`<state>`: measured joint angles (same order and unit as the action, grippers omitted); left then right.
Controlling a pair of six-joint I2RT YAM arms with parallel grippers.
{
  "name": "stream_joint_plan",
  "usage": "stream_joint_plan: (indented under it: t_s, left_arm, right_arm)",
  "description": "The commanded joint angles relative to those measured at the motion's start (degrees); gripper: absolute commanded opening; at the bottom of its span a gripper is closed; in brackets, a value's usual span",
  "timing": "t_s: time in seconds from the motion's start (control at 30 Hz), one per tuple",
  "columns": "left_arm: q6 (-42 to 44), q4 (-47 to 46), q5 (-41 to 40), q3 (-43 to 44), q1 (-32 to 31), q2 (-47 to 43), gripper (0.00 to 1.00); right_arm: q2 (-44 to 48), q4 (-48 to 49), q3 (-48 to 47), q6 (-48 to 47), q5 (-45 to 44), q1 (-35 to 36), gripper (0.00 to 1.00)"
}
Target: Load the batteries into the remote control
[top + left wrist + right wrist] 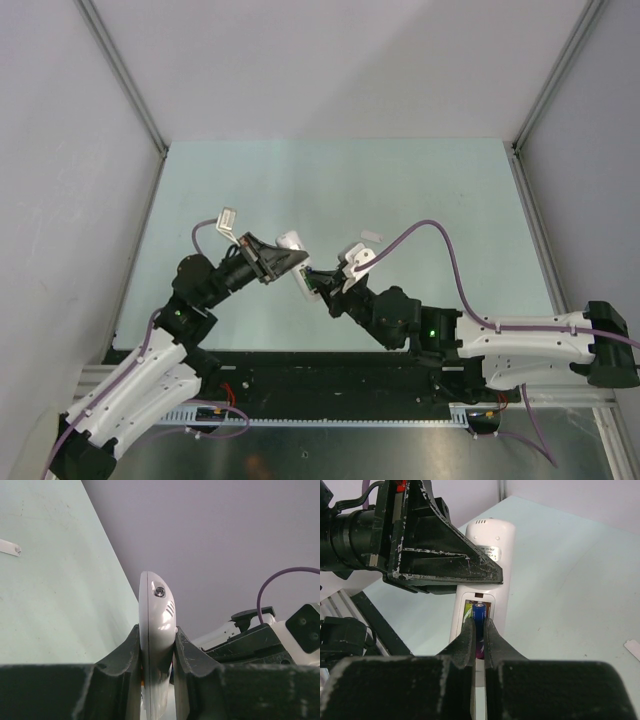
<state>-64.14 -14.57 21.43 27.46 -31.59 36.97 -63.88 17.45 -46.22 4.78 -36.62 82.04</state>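
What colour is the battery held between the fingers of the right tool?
Purple, with a bluish upper end. The battery shows best in the right wrist view.

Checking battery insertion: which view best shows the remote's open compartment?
The right wrist view: the compartment in the small white oblong plastic remote control faces the camera, with the slim blue-purple cylindrical battery in the right claw at its opening. The left wrist view shows only the remote's edge; the top view shows it too small to judge.
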Motion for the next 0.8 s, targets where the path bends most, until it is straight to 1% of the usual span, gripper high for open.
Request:
stream_joint_plan:
  t_s: [0.0, 0.27, 0.37, 0.4, 0.6, 0.77]
  left_arm:
    - [-0.55, -7.31, -1.39, 4.00, 0.39, -2.60, 0.00]
    - [0.94, -8.72, -1.39, 4.62, 0.31, -3.66, 0.00]
    - [2.34, -9.07, -1.39, 4.53, 0.31, -4.18, 0.00]
    - [2.87, -9.16, -1.48, 4.53, 0.31, -4.36, 0.00]
    - [5.25, -10.13, -1.74, 4.09, 0.22, -5.94, 0.00]
    - [5.69, -13.02, -1.30, 3.65, 0.22, -6.91, 0.00]
  right_arm:
    - [-0.02, -7.25, -0.19, 3.30, 0.58, -0.13, 0.00]
    - [-3.44, -14.02, -4.40, 6.82, 3.66, -2.32, 0.00]
    - [-4.50, -17.09, -6.07, 9.10, 5.41, -3.55, 0.00]
    - [-5.20, -19.45, -7.04, 9.55, 5.94, -3.81, 0.00]
    - [-7.14, -23.51, -8.71, 13.15, 10.07, -5.83, 0.00]
    - [-8.19, -25.01, -8.89, 14.82, 12.10, -6.81, 0.00]
